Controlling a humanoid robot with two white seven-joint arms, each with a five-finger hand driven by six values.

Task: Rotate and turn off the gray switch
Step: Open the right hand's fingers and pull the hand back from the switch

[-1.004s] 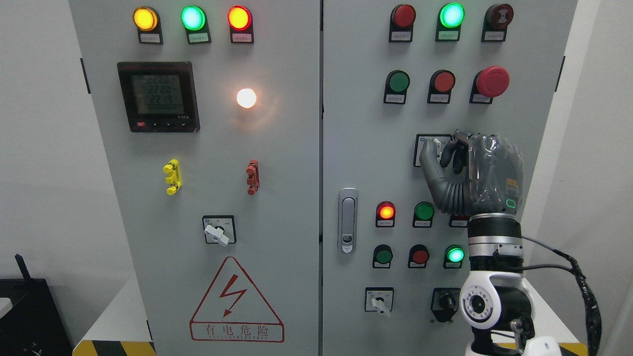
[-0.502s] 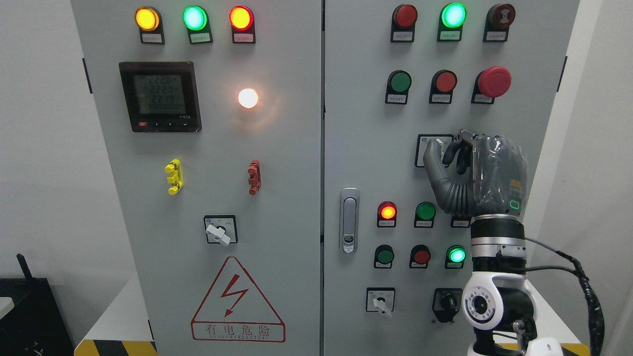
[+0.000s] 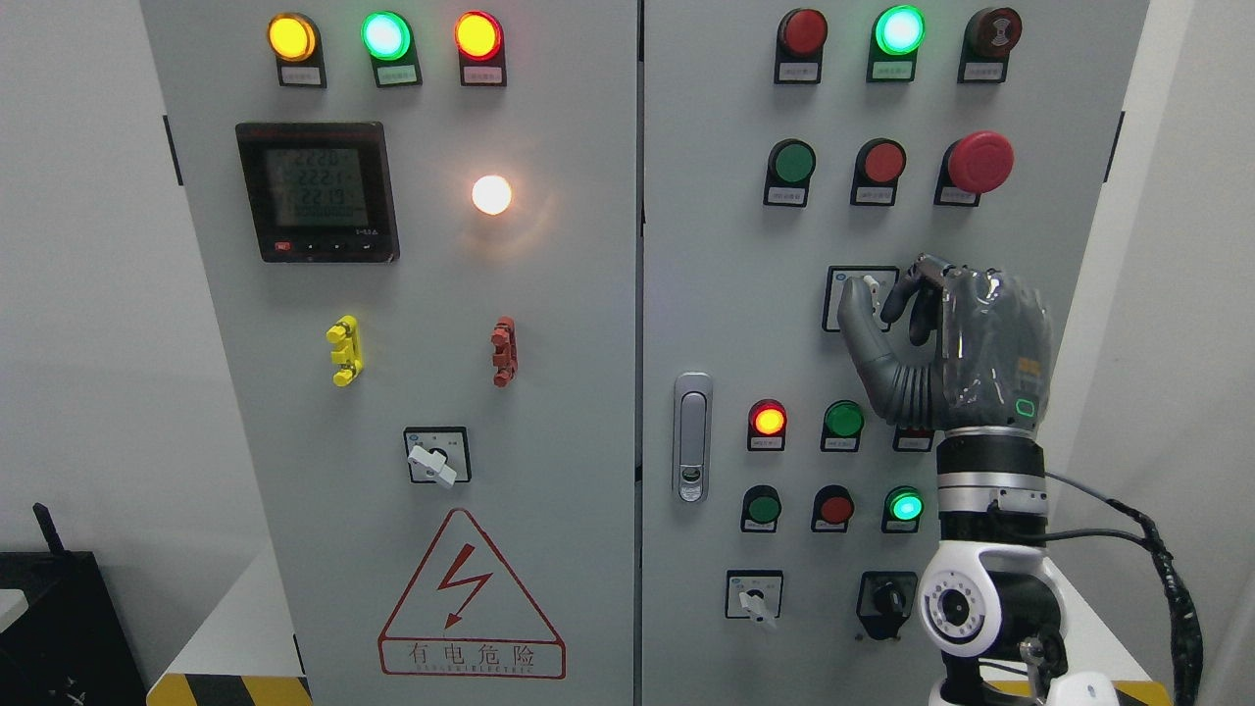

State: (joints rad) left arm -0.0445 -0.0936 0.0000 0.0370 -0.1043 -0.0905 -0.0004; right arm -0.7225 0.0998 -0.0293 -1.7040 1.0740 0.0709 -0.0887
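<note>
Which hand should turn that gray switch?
The right hand: its thumb and fingers already sit around the gray switch on the right door. The left arm is out of view.

Right hand (image 3: 956, 343): I read dark grey under a glossy clear cover, small green ring mark low on its back.
Wrist (image 3: 985, 480): I see black with silver bands; white joint below.
Gray switch (image 3: 868, 287): pale grey-white knob on black-framed plate, between thumb and fingers (image 3: 917, 304).
Emergency button (image 3: 980, 160): red, above the fingers.
Lamp (image 3: 897, 29): glowing green, far above the fingers.
Lamp below thumb (image 3: 768, 420): I note red-orange glow.
Cabinet (image 3: 588, 343): light grey, plain.
Warning triangle (image 3: 461, 588): red outline and bolt, far left of and below the fingers.
Floor stripe (image 3: 230, 689): yellow-black diagonals.
</note>
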